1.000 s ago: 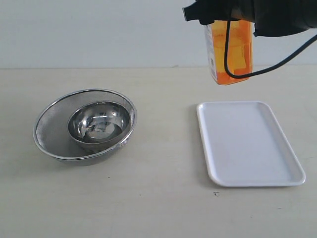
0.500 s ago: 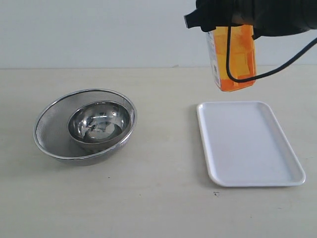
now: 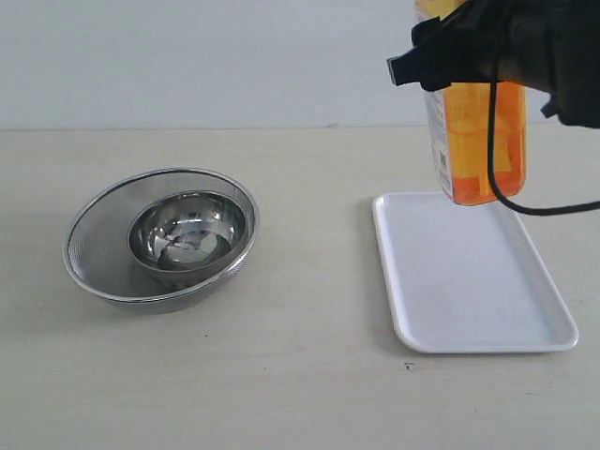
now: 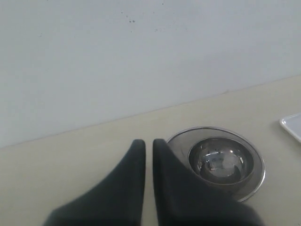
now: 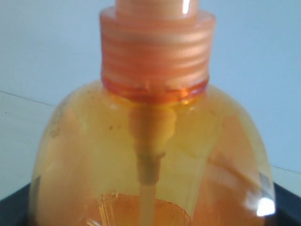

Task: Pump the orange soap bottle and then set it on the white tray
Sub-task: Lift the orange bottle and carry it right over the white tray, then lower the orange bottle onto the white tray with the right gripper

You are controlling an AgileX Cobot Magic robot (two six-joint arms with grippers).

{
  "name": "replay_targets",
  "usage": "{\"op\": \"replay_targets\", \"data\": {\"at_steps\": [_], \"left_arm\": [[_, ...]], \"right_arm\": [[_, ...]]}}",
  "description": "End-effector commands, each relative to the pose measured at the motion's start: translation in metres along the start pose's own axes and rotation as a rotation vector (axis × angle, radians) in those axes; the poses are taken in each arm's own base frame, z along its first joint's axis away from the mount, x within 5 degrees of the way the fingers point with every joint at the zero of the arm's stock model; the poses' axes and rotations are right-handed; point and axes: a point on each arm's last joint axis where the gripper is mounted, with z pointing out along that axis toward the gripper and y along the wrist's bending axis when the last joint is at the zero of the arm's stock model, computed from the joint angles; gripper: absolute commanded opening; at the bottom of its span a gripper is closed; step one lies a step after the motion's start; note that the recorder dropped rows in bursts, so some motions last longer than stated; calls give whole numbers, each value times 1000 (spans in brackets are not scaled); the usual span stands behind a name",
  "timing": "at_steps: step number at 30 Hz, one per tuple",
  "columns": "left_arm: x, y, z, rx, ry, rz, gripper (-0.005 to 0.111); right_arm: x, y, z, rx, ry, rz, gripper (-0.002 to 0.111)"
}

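Observation:
The orange soap bottle (image 3: 478,141) hangs in the air with its base just over the far edge of the white tray (image 3: 469,281), apart from it. My right gripper (image 3: 469,56) is shut on its upper part; the pump head is cut off by the frame top. In the right wrist view the bottle (image 5: 150,155) fills the picture, its orange collar and dip tube showing and the dark fingers (image 5: 14,202) at its sides. My left gripper (image 4: 148,143) is shut and empty, above the table near the steel bowl (image 4: 221,162). A corner of the tray (image 4: 294,125) shows there.
A round steel bowl (image 3: 187,230) sits inside a mesh strainer (image 3: 98,258) on the left of the beige table. A black cable (image 3: 544,208) loops from the right arm in front of the bottle, over the tray's far edge. A pale wall stands behind.
The right gripper has carried the bottle to the right, nearer the camera and lower, from beyond the tray's far left corner to over its far edge. The strainer, bowl and tray have not moved.

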Motion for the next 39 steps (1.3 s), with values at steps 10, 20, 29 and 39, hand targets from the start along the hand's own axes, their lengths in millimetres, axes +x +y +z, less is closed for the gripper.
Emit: {"op": "replay_targets", "data": {"at_steps": [10, 20, 29, 39], "left_arm": [[27, 2, -18, -39, -9, -23, 5], [31, 3, -20, -47, -5, -19, 5], [31, 3, -20, -47, -5, -19, 5], [31, 3, -20, -47, -5, -19, 5]], "right_arm": [[24, -10, -23, 29, -192, 61, 0], [25, -10, -23, 40, -222, 52, 0], [22, -14, -22, 45, -271, 48, 0], [27, -35, -8, 20, -282, 143, 0]]}}
